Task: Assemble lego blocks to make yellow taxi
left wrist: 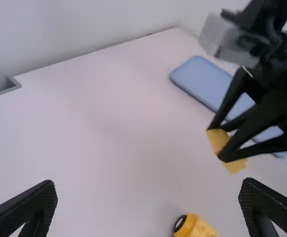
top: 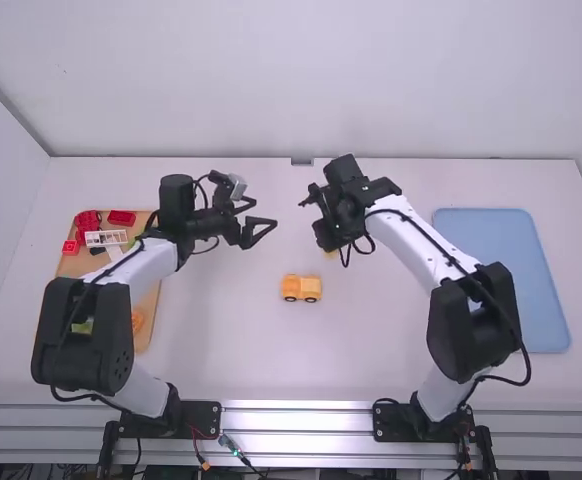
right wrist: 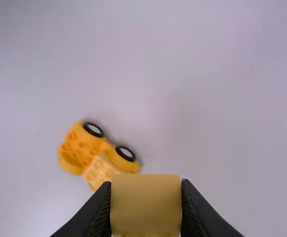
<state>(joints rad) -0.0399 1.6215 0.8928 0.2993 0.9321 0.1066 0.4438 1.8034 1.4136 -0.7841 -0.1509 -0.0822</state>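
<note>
The yellow car base (top: 301, 288) stands on the table between the arms, a lighter yellow block on top of it; its wheels and studs show in the right wrist view, the car base (right wrist: 79, 148) lying beyond the fingers. My right gripper (top: 329, 246) is above the table, behind and right of the car. In the right wrist view my right gripper (right wrist: 146, 205) is shut on a yellow block (right wrist: 146, 202). That block (left wrist: 223, 143) also hangs from it in the left wrist view. My left gripper (top: 266, 217) is raised at the left; its fingers are wide apart, the left gripper (left wrist: 148, 202) holding nothing.
A wooden tray (top: 147, 310) at the left, partly under the left arm, bears red bricks (top: 121, 217), a white piece (top: 106, 238) and other blocks. A blue tray (top: 501, 270) lies at the right, beside the right arm.
</note>
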